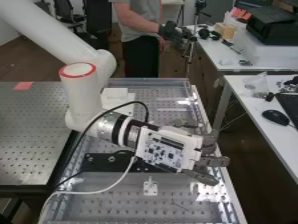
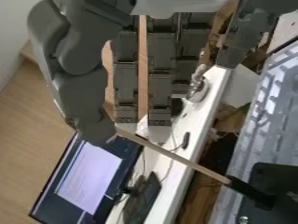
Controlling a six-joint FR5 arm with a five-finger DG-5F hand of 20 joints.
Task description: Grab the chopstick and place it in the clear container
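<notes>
Wooden, slim and pale, the chopstick (image 2: pixel 174 156) slants away from the thumb's tip in the wrist view. The robot hand (image 1: pixel 214 161) is clamped on it near one end, thumb (image 2: pixel 76 95) against the fingers (image 2: pixel 159 107); the other end meets a dark length (image 2: pixel 251 193) — whether that is part of the stick or something behind it, I cannot tell. In the high view the hand is over the long side of the perforated tabletop (image 1: pixel 120 207) that faces the white desk (image 1: pixel 247 107), its fingers reaching past the edge. A white circuit board (image 1: pixel 164 151) rides on the back of the hand's mount, and a white cable (image 1: pixel 110 189) and a black cable (image 1: pixel 85 134) loop beside it. Beneath the wrist lies a black mounting plate (image 1: pixel 100 162), with a small white bracket (image 1: pixel 151 188) near it and a white block (image 1: pixel 114 95) farther off. A black mouse (image 1: pixel 275 117) sits on the desk beside a keyboard (image 1: pixel 291 106) — and the wrist view catches a lit monitor (image 2: pixel 88 175) too.
</notes>
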